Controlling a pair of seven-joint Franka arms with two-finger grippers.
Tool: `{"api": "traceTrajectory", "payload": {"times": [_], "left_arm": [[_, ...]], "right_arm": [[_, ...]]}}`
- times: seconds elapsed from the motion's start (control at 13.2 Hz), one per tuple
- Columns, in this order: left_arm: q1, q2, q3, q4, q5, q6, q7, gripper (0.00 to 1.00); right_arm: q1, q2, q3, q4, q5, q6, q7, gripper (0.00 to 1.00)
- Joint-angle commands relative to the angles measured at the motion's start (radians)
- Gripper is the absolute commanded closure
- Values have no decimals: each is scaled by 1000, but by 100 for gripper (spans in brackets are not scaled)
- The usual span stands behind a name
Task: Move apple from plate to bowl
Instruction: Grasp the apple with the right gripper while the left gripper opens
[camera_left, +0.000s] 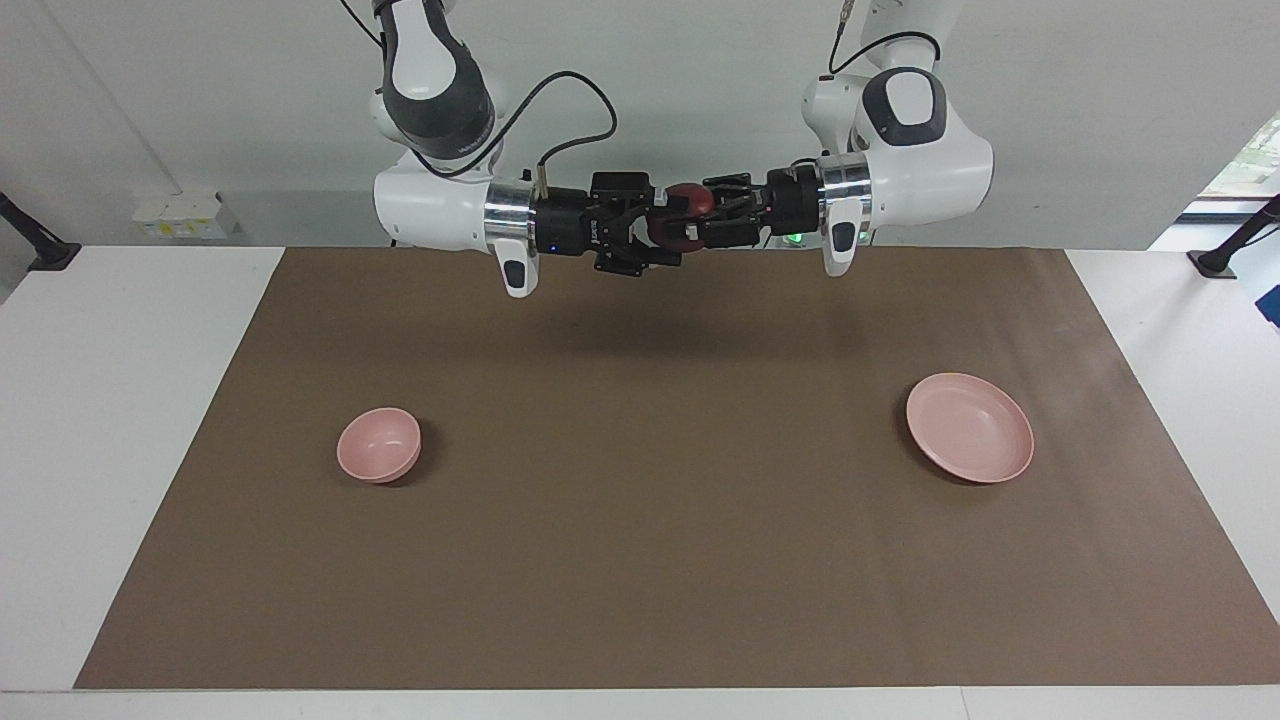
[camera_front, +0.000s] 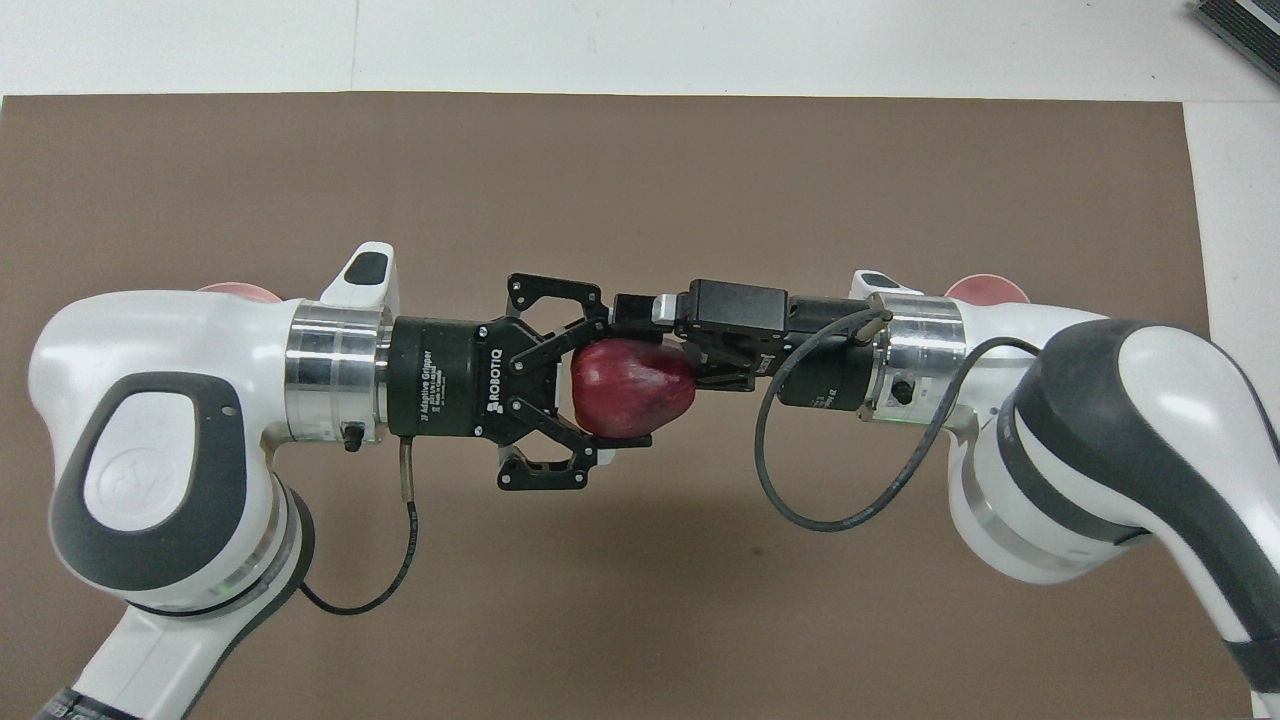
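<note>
The dark red apple (camera_left: 687, 204) (camera_front: 632, 388) hangs in the air above the middle of the mat, midway between the two arms. My left gripper (camera_left: 692, 225) (camera_front: 622, 386) is shut on it. My right gripper (camera_left: 664, 232) (camera_front: 650, 345) faces it from the opposite direction, open, with its fingers reaching along the apple's sides. The pale pink plate (camera_left: 970, 428) lies bare toward the left arm's end; only a sliver of the plate (camera_front: 238, 291) shows overhead. The small pink bowl (camera_left: 379, 444) (camera_front: 985, 289) sits toward the right arm's end, with nothing in it.
A brown mat (camera_left: 640, 560) covers most of the white table (camera_left: 110, 400). Black clamp mounts (camera_left: 1225, 255) stand at the table's ends near the robots. A dark object (camera_front: 1240, 25) lies at the table's corner farthest from the robots, at the right arm's end.
</note>
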Motion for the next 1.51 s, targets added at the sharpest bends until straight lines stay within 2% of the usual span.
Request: {"api": "traceTrajectory", "payload": {"times": [0.0,0.45,0.53,0.76,0.83,0.91,0.98,1.21,1.44], "left_arm": [[-26,-25,15,-24,-20,38,2,100],[-29,-24,6,-21,-20,50,2,100],[-29,-24,6,-21,-20,50,1,100],[-29,-24,6,-21,-19,49,1,100],[-29,-24,4,-21,-19,49,1,87],[-29,-24,6,-21,-19,49,2,32],[-27,-22,6,-19,-17,47,2,0],[-27,-19,8,-16,-11,49,2,0],[-13,-19,11,-16,-5,40,4,0]], "right_arm": [[18,-47,3,-53,0,19,-27,0],[16,-69,3,-87,-2,10,-46,0],[16,-69,3,-87,-3,10,-47,17],[16,-69,3,-87,-3,12,-13,77],[16,-67,3,-87,-5,12,10,100],[16,-66,3,-85,-6,12,30,100],[15,-63,3,-82,-31,10,32,100],[-10,-58,-2,-81,-80,3,36,100],[-103,-49,-3,-78,-182,-91,46,100]]}}
